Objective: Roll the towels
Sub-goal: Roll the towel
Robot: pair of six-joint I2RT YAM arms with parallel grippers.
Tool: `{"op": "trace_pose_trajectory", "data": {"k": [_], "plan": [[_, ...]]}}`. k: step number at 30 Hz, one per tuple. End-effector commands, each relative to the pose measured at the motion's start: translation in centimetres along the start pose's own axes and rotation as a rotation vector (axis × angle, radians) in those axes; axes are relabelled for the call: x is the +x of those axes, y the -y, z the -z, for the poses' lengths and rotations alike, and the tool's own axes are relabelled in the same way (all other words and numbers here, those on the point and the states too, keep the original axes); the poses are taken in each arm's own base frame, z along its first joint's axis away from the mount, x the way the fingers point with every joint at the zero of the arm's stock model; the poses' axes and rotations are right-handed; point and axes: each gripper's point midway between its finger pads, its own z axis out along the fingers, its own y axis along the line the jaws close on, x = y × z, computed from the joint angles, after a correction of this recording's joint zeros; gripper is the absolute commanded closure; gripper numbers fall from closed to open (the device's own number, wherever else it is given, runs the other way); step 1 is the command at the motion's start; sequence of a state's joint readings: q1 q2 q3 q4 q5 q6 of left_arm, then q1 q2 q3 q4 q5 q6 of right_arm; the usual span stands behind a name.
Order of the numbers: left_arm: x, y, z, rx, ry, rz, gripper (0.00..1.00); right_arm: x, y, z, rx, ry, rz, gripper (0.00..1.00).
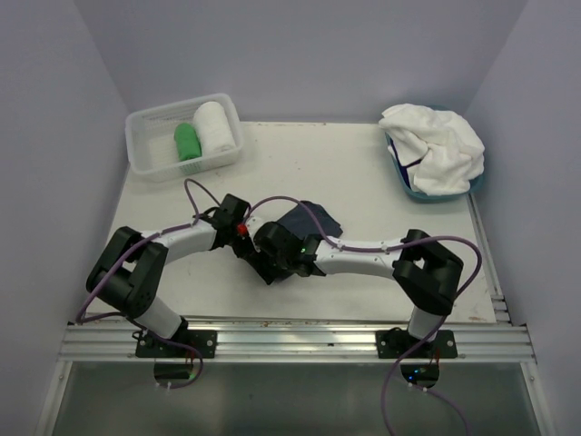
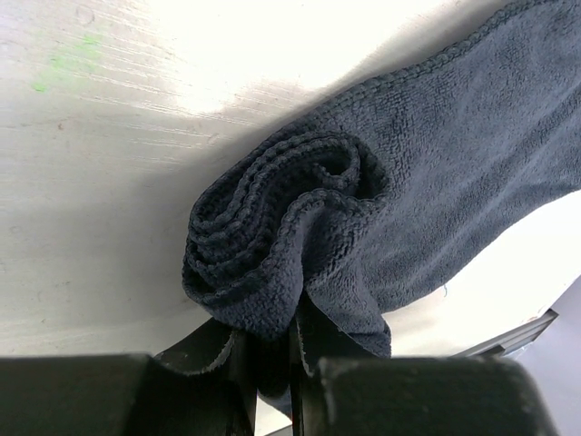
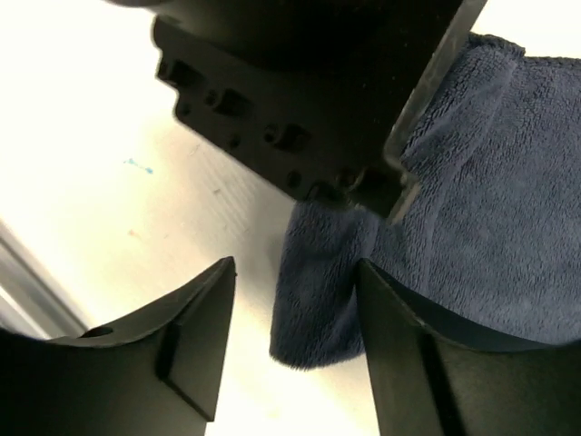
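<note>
**A:** What does your desk look like from up there?

**B:** You've got a flat off-white desk (image 1: 363, 182), a bit scuffed. There's a faint green smear (image 2: 64, 64) in the left wrist view and a tiny blue speck (image 3: 136, 165) in the right one. Plain pale lilac walls (image 1: 300, 54) close you in on the left, far and right sides. A silver metal rail (image 1: 290, 341) runs along your near edge.

**A:** And the towels?

**B:** Your small dark navy terry towel (image 1: 313, 218) lies mid-desk, one end coiled into a loose roll and the rest spread flat. Your left claw (image 2: 272, 345) is clenched on that coiled end. Your right claw (image 3: 295, 277) is released, its fingers spread, with the towel's edge lying between them.

**A:** The corners?

**B:** At your far left, the clear white plastic basket (image 1: 150, 162) holds a bright green rolled towel (image 1: 187, 141) touching a white rolled towel (image 1: 214, 127). At your far right, the light blue plastic tub (image 1: 410, 189) is heaped with crumpled white terry towels (image 1: 436, 145) that spill over its rim.
</note>
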State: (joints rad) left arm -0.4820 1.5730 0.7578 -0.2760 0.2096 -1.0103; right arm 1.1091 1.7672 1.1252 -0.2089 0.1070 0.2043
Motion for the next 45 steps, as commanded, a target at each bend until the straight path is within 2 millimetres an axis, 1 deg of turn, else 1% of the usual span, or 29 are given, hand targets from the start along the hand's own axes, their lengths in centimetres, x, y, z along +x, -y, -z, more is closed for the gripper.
{"op": "trace_pose_trajectory", "data": {"k": [1, 2, 3, 5, 6, 7, 8, 10, 11, 12, 13, 14, 15, 17, 18, 19, 20, 21, 22, 23, 29, 34, 35, 36, 37, 38, 40, 42, 45], "plan": [[0.1, -1.5, 0.3, -0.070, 0.002, -0.004, 1.00, -2.0, 0.5, -1.1, 0.040, 0.052, 0.018, 0.43], [0.1, -1.5, 0.3, -0.072, 0.001, -0.004, 1.00, -1.9, 0.8, -1.4, 0.056, 0.050, 0.020, 0.46], [0.1, -1.5, 0.4, -0.069, 0.003, -0.004, 1.00, -2.0, 0.8, -1.6, 0.056, 0.055, 0.021, 0.48], [0.1, -1.5, 0.5, -0.069, 0.003, -0.003, 1.00, -1.5, 0.9, -2.4, 0.065, 0.043, 0.021, 0.51], [0.1, -1.4, 0.6, -0.066, 0.004, -0.003, 1.00, -1.7, 0.8, -2.6, 0.062, 0.048, 0.022, 0.57], [0.2, -1.4, 0.6, -0.066, 0.004, -0.003, 1.00, -1.6, 0.8, -2.7, 0.065, 0.048, 0.020, 0.60], [0.1, -1.4, 0.7, -0.064, 0.007, -0.001, 1.00, -1.5, 0.8, -2.9, 0.066, 0.045, 0.013, 0.72], [0.2, -1.4, 0.9, -0.062, 0.008, -0.001, 1.00, -1.7, 0.8, -2.7, 0.066, 0.059, -0.001, 0.86], [0.2, -1.3, 1.0, -0.059, 0.010, -0.002, 1.00, -2.3, 0.8, -2.2, 0.061, 0.080, -0.027, 0.94], [0.1, -1.1, 1.2, -0.049, 0.017, -0.007, 1.00, -2.3, 1.3, -2.1, 0.057, 0.086, -0.053, 1.00], [0.0, -1.1, 1.4, -0.045, 0.019, -0.010, 0.95, -2.3, 0.9, -2.0, 0.007, 0.086, -0.076, 1.00], [0.0, -1.0, 1.5, -0.039, 0.024, -0.010, 0.88, -3.1, 1.5, -1.6, -0.014, 0.106, -0.130, 1.00], [-0.2, -0.7, 1.8, -0.026, 0.033, -0.010, 0.75, -2.6, 1.6, -1.7, -0.043, 0.096, -0.155, 1.00], [-0.5, -0.4, 2.3, -0.008, 0.046, -0.014, 0.60, -2.5, 1.0, -1.3, -0.128, 0.088, -0.218, 1.00], [-0.9, 0.0, 2.8, 0.010, 0.063, -0.016, 0.52, -2.6, 1.8, -1.2, -0.145, 0.095, -0.251, 1.00], [-1.0, 0.1, 3.0, 0.017, 0.068, -0.018, 0.47, -2.6, 1.3, -0.9, -0.200, 0.087, -0.271, 1.00], [-1.3, 0.2, 3.3, 0.025, 0.078, -0.021, 0.46, -2.4, 1.2, -0.8, -0.221, 0.079, -0.303, 1.00], [-1.6, 0.6, 3.7, 0.038, 0.090, -0.021, 0.45, -2.8, 1.7, -0.7, -0.236, 0.097, -0.325, 1.00], [-1.8, 0.6, 4.0, 0.042, 0.095, -0.023, 0.40, -2.9, 1.6, -0.6, -0.260, 0.094, -0.337, 1.00], [-2.1, 0.7, 4.3, 0.045, 0.102, -0.021, 0.40, -2.8, 1.3, -0.3, -0.296, 0.083, -0.358, 1.00], [-3.0, 1.1, 5.5, 0.065, 0.138, -0.015, 0.40, -3.2, 1.8, 0.4, -0.418, 0.082, -0.498, 1.00], [-2.9, 1.5, 5.7, 0.094, 0.146, -0.023, 0.45, -3.4, 3.1, 1.1, -0.539, 0.098, -0.648, 1.00], [-2.9, 1.8, 5.6, 0.110, 0.145, -0.031, 0.47, -3.3, 3.8, 0.9, -0.542, 0.095, -0.702, 1.00], [-2.9, 2.0, 5.5, 0.121, 0.139, -0.038, 0.52, -3.3, 4.0, 0.9, -0.554, 0.105, -0.713, 1.00], [-2.6, 2.4, 5.5, 0.146, 0.124, -0.051, 0.54, -3.2, 4.0, 1.0, -0.578, 0.100, -0.730, 1.00], [-2.7, 2.7, 5.3, 0.162, 0.125, -0.058, 0.62, -3.2, 4.4, 0.8, -0.587, 0.102, -0.759, 1.00], [-2.6, 3.2, 5.3, 0.183, 0.115, -0.073, 0.68, -2.9, 4.5, 0.8, -0.598, 0.094, -0.774, 1.00], [-2.7, 3.6, 5.1, 0.197, 0.113, -0.084, 0.77, -2.7, 4.7, 0.5, -0.599, 0.085, -0.783, 1.00], [-2.7, 4.4, 5.0, 0.225, 0.106, -0.107, 0.84, -2.4, 4.9, 0.4, -0.608, 0.075, -0.796, 1.00]]}}
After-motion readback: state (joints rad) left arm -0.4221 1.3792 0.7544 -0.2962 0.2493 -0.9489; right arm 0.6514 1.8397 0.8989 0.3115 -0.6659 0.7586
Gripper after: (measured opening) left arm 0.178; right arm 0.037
